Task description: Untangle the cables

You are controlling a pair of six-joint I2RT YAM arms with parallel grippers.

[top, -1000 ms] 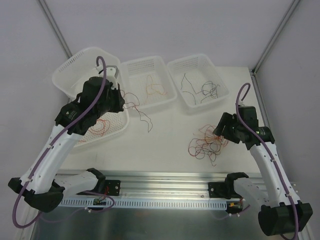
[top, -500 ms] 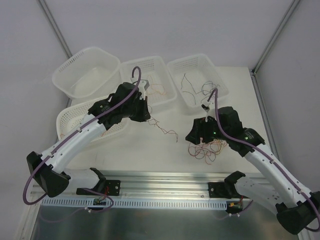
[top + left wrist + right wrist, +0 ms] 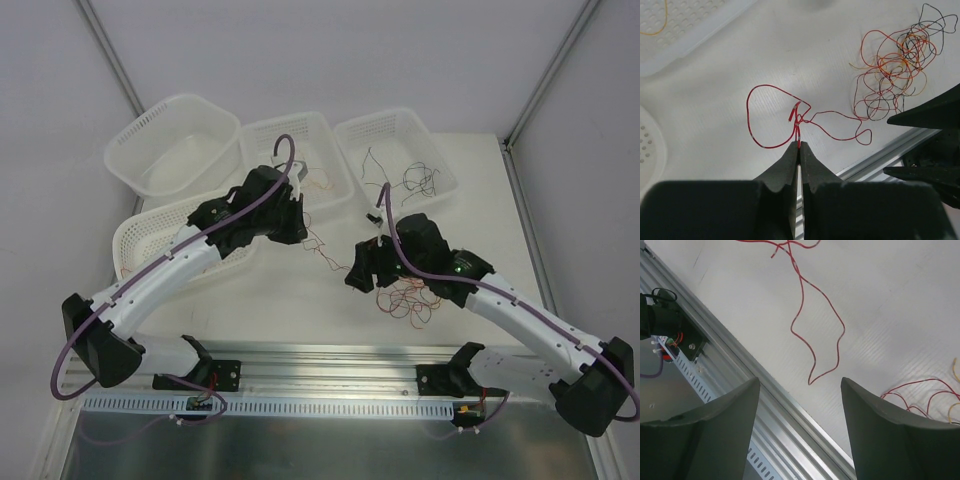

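Top view: left gripper [image 3: 303,232] clamped on one red cable [image 3: 330,258], held apart from one tangle [image 3: 405,298], judged for separating. Right gripper [image 3: 358,272] positioned beside. Baskets [image 3: 185,98]: four, likely for sorting.
Left wrist: fingers together, cable pinched.
Right wrist: fingers apart above cable loop, nothing gripped.

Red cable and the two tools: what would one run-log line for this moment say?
left tool: shut on red cable | right tool: open, above cable's loose end | tangle of cables: beside right tool
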